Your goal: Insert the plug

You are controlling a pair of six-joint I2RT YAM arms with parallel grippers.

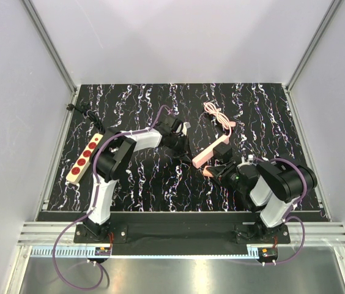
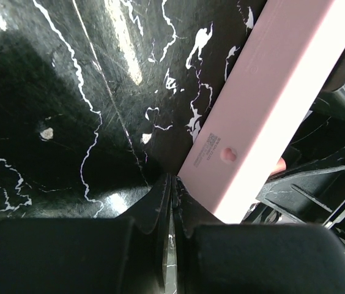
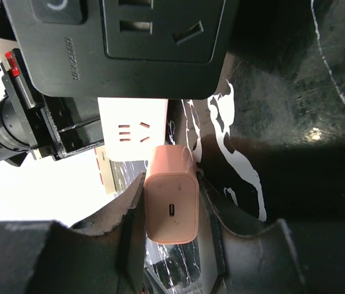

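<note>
We judge the plug point(image 3: 171, 205), clamped by its flat sides in the right gripper point(image 3: 172, 184) near the pink strip point(image 3: 133, 136), light, rigid and smooth, while the left gripper point(image 2: 170, 191) rests closed, empty, beside that strip.

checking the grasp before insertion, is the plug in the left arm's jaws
No, the plug is clamped in the right gripper's jaws; the left gripper is shut empty beside the pink power strip.
</note>
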